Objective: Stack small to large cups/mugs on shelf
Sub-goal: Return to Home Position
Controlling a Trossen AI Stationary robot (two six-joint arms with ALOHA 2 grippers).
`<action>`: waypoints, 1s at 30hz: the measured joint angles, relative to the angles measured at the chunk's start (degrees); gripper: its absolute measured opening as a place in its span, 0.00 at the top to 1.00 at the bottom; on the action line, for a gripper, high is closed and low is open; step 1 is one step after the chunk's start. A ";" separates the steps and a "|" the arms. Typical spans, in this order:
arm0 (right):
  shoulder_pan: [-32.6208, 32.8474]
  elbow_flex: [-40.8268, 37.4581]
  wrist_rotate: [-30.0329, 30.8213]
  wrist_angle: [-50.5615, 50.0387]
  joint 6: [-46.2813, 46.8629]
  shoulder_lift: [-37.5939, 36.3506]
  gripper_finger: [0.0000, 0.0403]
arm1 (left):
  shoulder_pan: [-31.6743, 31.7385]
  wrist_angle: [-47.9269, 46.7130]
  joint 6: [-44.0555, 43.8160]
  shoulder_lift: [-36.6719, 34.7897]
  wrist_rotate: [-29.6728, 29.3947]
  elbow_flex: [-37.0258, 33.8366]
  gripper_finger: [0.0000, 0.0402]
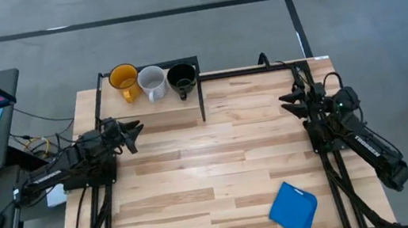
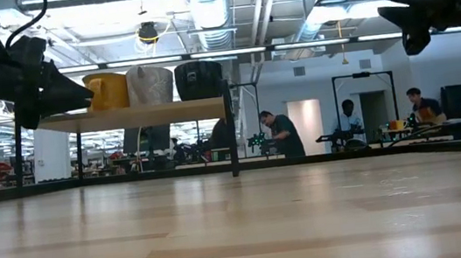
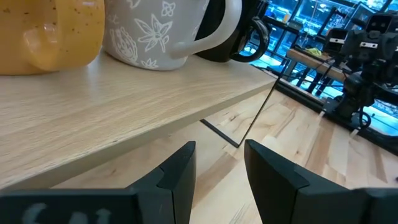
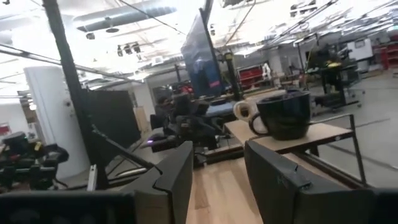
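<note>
Standing in a row at the upper left of the high view, you have the yellow mug (image 1: 124, 79), the grey-white leaf-patterned mug (image 1: 152, 81) and the black mug (image 1: 181, 77). They sit side by side on the shelf (image 1: 158, 114), yellow leftmost and black rightmost. Left claw (image 1: 137, 136) hovers just below the shelf's front edge in that view, fingers a narrow gap apart, holding nothing. Right claw (image 1: 284, 106) hangs over the desk's (image 1: 220, 168) upper right, well apart from the shelf, fingers likewise parted, empty. Blue folded cloth (image 1: 293, 208) lies lower right.
</note>
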 joint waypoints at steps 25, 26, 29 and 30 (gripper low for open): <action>0.01 0.00 0.32 -10.28 -0.47 0.00 0.58 | 0.00 0.02 -0.56 0.11 -0.22 -0.02 0.68; 0.01 0.00 0.30 -10.28 -0.45 0.00 0.58 | 0.00 0.02 -0.56 0.11 -0.22 -0.02 0.68; 0.01 0.00 0.30 -10.28 -0.47 0.00 0.58 | 0.00 0.02 -0.59 0.11 -0.22 -0.02 0.68; 0.01 0.00 0.30 -10.28 -0.46 0.00 0.58 | 0.00 0.02 -0.60 0.11 -0.22 -0.02 0.68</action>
